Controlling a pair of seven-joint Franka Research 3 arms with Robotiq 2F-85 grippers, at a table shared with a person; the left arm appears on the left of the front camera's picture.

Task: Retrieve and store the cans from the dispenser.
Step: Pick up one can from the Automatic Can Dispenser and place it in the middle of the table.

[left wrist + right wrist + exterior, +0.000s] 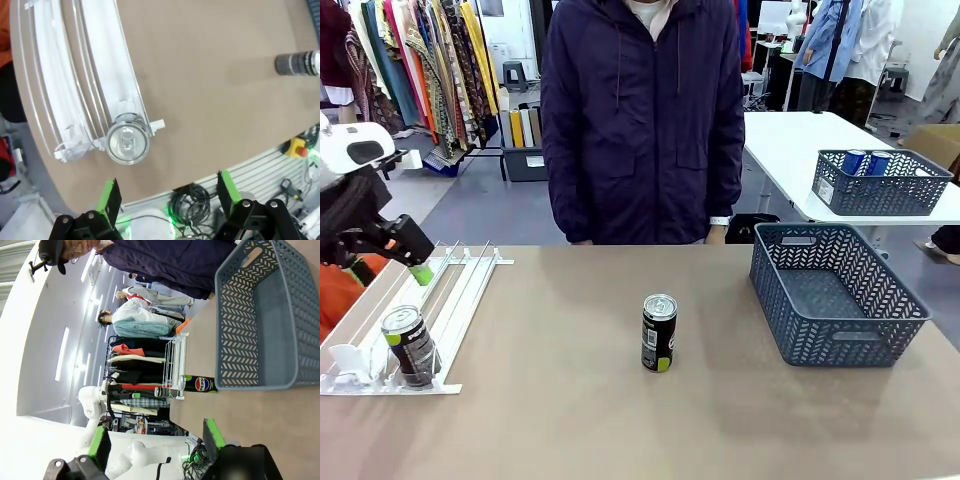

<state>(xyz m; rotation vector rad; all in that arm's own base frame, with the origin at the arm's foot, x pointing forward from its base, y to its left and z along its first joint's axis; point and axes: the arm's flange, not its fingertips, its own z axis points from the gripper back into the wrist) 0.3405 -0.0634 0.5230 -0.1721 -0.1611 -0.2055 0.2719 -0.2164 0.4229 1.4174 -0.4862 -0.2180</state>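
Clothing racks and a white side table fill the background behind a brown desk (570,400); a person (645,120) in a dark navy jacket stands at its far edge. On the side table sits a far basket (880,192) with two blue cans (865,160) upright inside. Left side of the desk: the dispenser (465,285), a white sloped rack with parallel rails, runs from far to near. One dark can (410,345) stands upright at the near end of a lane, against the white front stopper. The left wrist view looks down on its silver top, seated at the lane's end. A second dark can (659,333), with green at its base, stands upright on the desk near the middle, well apart from both the dispenser and the grey mesh basket (840,345). That basket sits on the right side of the desk, its mesh floor in plain sight. Left fingers (109,197): spread wide, green pads well apart, gripping nothing. In the front view they hang above the far part of the dispenser, apart from the can at the stopper; in the wrist view that can lies beyond them, nearer the left-hand pad. Right fingers (99,445): likewise spread wide, gripping nothing. Their wrist view looks sideways across the desk, with the grey mesh basket close by, the middle can beyond it and the dispenser farther off.
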